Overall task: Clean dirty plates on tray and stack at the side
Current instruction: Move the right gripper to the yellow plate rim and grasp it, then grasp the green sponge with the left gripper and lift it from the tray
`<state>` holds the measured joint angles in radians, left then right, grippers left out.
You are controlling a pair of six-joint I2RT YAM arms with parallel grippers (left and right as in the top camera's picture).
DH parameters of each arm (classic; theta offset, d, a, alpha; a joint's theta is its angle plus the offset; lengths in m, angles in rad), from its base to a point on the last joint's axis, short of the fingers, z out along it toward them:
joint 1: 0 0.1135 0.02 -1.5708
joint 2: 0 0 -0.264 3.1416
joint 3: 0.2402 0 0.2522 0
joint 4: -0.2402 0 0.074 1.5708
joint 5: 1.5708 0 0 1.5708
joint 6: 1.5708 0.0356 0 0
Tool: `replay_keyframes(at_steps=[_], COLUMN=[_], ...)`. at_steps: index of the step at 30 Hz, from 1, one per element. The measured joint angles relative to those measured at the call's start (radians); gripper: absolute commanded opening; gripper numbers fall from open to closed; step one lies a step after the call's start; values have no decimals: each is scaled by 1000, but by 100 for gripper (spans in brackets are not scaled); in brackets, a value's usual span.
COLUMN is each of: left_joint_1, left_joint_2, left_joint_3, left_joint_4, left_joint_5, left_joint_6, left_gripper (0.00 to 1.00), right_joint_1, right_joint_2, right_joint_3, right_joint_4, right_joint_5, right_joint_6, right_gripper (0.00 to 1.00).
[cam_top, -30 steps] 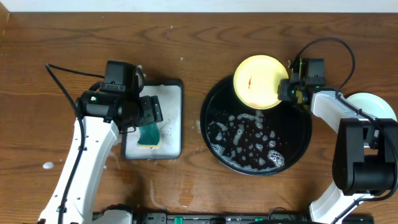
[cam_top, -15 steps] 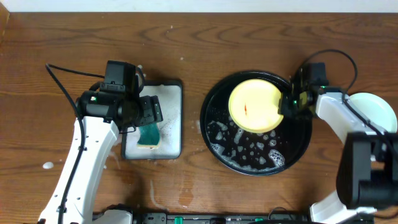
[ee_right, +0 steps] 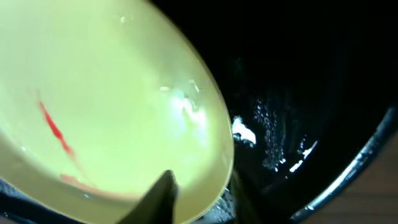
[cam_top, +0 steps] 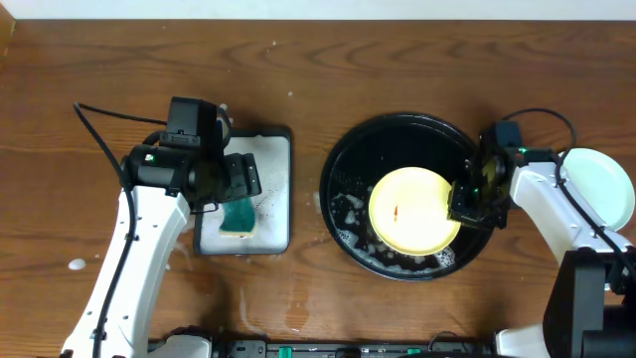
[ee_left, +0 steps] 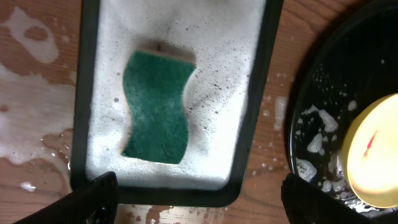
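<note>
A yellow plate (cam_top: 412, 210) with a small red smear lies low over the front half of the large round black tray (cam_top: 343, 159), among soap suds. My right gripper (cam_top: 462, 204) is opening at the plate's right rim; the wrist view shows one finger on top of the yellow plate (ee_right: 93, 93) and one under its edge (ee_right: 199, 196). A pale mint-green plate (cam_top: 601, 184) sits on the table right of the tray. My left gripper (cam_top: 234, 179) is open and empty above the rectangular soapy tray (ee_left: 264, 93) with the green sponge (ee_left: 157, 106).
The rectangular dark tray (cam_top: 281, 189) with white foam and the green sponge (cam_top: 238, 216) sits left of the black tray. Soapy water is spilled on the wood to its left (ee_left: 31, 130). The black tray and yellow plate show at the right of the left wrist view (ee_left: 373, 155).
My right gripper has carried the yellow plate from the tray's far rim down toward the front, lowering it onto the sudsy tray floor. The left arm has not moved.
</note>
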<state>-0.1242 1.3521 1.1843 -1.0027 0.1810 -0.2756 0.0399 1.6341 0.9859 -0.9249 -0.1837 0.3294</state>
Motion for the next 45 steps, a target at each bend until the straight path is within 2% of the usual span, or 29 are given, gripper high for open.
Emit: replay_keyframes(at_steps=[4, 7, 10, 16, 20, 23, 24, 30, 38, 42, 45], left_joint_1=[0, 0, 0, 0, 0, 0, 0, 0, -15, -80, -157], left_joint_2=[0, 0, 11, 127, 237, 296, 307, 322, 301, 237, 195], left_joint_3=[0, -24, -103, -278, -298, -297, -295, -275, -130, -21, 13], left_joint_4=[-4, 17, 97, 308, 396, 433, 436, 420, 158, 127, 193], left_joint_5=[-2, -64, -127, -171, -165, -156, -150, -113, -95, -24, 70], left_joint_6=[0, -12, -32, -46, -54, -61, -60, -61, -57, -56, -65], left_gripper=[84, 83, 73, 61, 43, 19, 8, 7, 8, 7, 7], right_joint_1=[0, 0, 0, 0, 0, 0, 0, 0, -24, -42, -45], right_joint_2=[-18, -92, -196, -365, -375, -369, -364, -306, -132, -42, 14], right_joint_3=[0, 0, 1, 2, 2, 2, 2, -8, -34, -34, -34], right_joint_4=[8, 8, 6, -8, -31, -49, -52, -18, 77, 151, 193], right_joint_5=[0, 0, -4, -22, -26, -26, -26, -18, 0, -4, -17], right_joint_6=[-35, -89, -138, -187, -195, -199, -201, -203, -200, -204, -208], right_gripper=[33, 33, 33, 28, 28, 28, 28, 27, 26, 17, 12])
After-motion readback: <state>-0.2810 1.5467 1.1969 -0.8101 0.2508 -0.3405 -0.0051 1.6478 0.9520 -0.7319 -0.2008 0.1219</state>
